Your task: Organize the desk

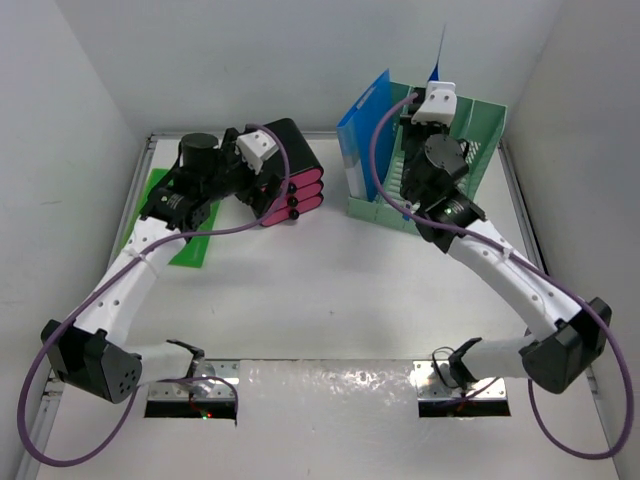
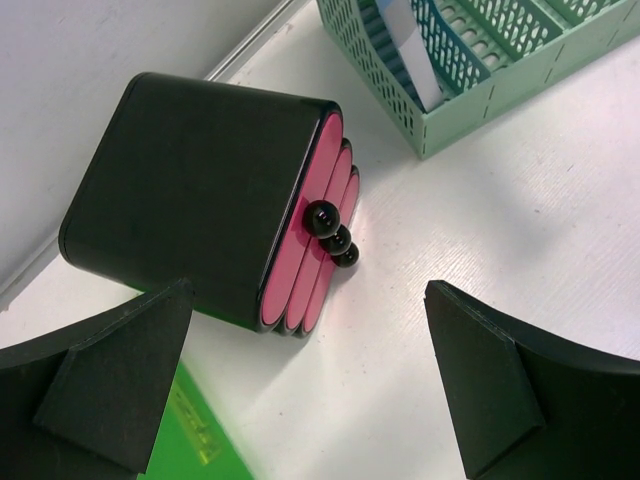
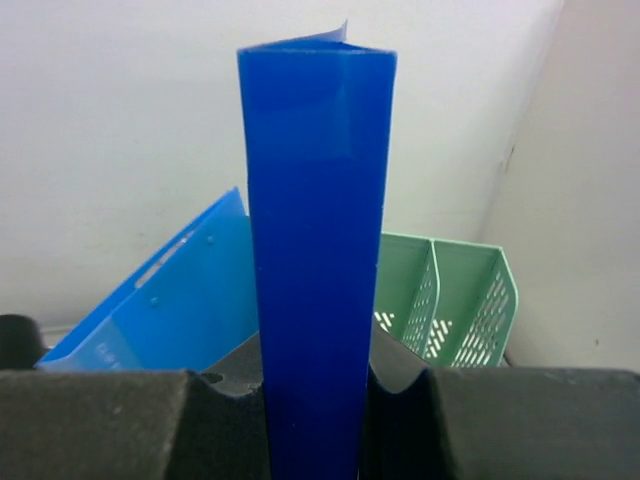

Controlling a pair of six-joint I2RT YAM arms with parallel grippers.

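The right fingers point(image 3: 100, 420) pinch a dark blue folder point(image 3: 318, 250) upright over the green file rack point(image 3: 450, 300), likely to slot it in. The left fingers point(image 2: 110, 380) hang spread and empty beside the black drawer box point(image 2: 190, 180) on the white counter point(image 1: 330, 300) under both arms.

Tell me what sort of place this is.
Probably a lab test cell staged as an office desk: a white desk boxed in by plain white walls, with a green file rack holding a blue folder and a black drawer box with pink drawers.
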